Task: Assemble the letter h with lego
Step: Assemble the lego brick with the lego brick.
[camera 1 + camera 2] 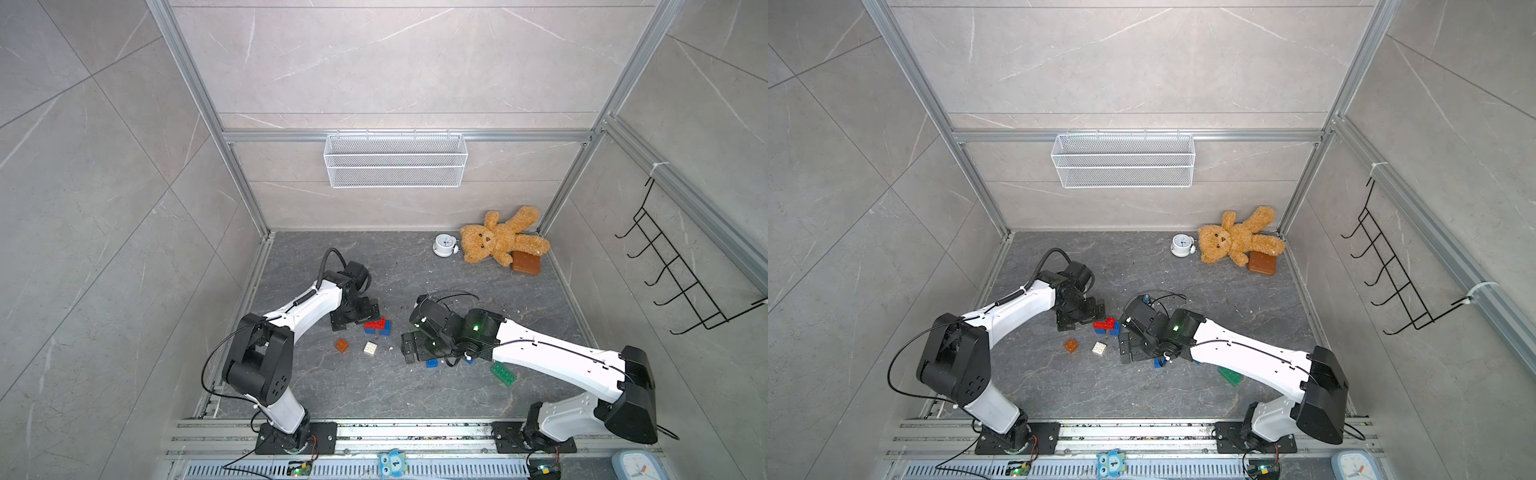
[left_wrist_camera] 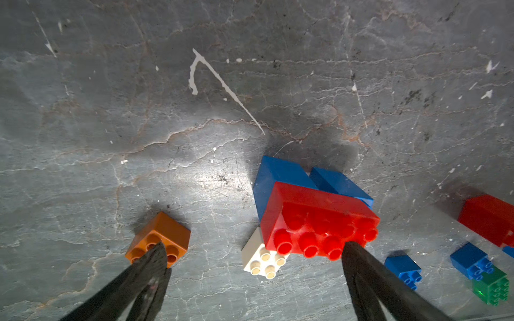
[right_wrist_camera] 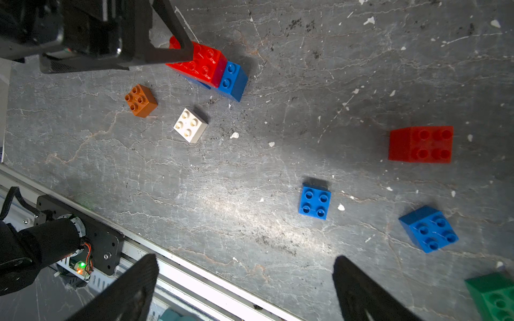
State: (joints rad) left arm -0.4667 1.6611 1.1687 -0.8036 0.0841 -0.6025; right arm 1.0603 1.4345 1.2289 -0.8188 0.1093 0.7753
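Left claw: spread wide, nothing gripped. In left wrist view one finger overlaps the brown square studded plastic brick. The other finger covers the end studs of the long red studded plastic brick. Can't tell if either finger touches. Long red brick sits on top of two blue plastic bricks, the stack standing on the dark grey stone-look worktop. White square studded brick lies btwn the two fingers, just beside the stack & apart from the brown one.

Right claw: also wide open, empty, bare worktop btwn its fingers. In right wrist view a blue square studded brick lies just ahead of the fingers, nearer one of them. A second blue square brick, turned at an angle, is further out on that side, w/ a red square studded brick beyond both. Green studded brick is at the frame edge, partly cut off. All four are apart from each other & from the claw.

Both top views: claws near each other mid-worktop; stack btwn them, brown & white bricks nearer the arm bases, closer to left claw. Green brick lies just beside the right forearm; red square brick is hidden there.
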